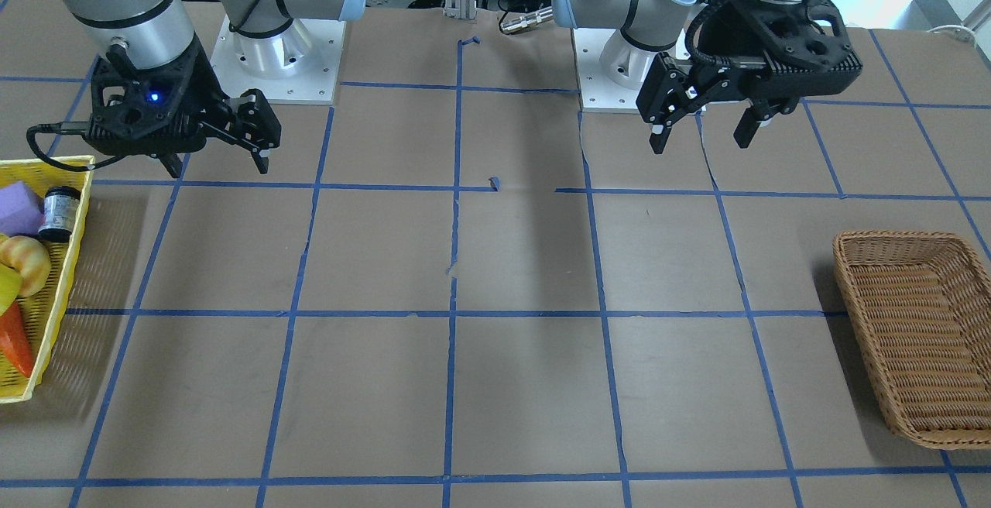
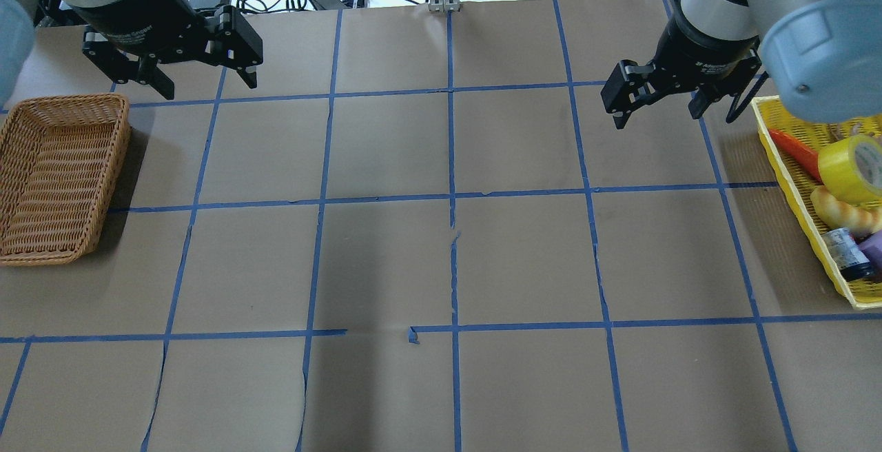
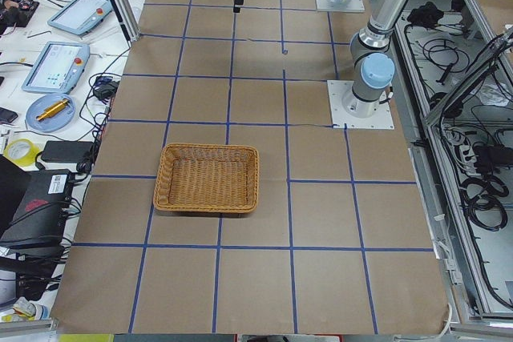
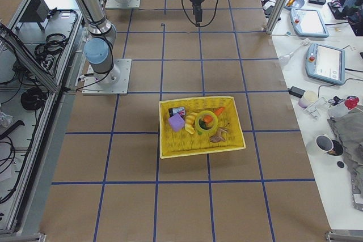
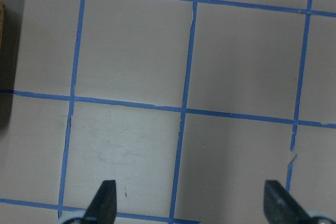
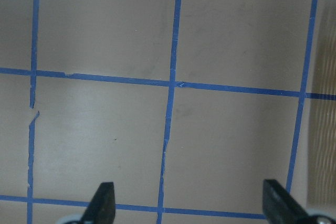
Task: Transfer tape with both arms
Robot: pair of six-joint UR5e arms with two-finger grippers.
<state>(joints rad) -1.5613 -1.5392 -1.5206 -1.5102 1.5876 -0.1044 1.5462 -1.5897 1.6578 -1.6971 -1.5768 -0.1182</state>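
Yellow tape in bskt; L claw spread (label illegible).

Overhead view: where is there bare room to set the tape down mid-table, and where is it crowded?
The table is bare all the way from the wicker basket to the yellow basket, also below the left gripper and right gripper. The wicker basket is empty. Crowded: the yellow basket, where the tape sits among other items.

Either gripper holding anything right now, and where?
Nothing held: left gripper and right gripper hang open and empty; the tape lies in the yellow basket.
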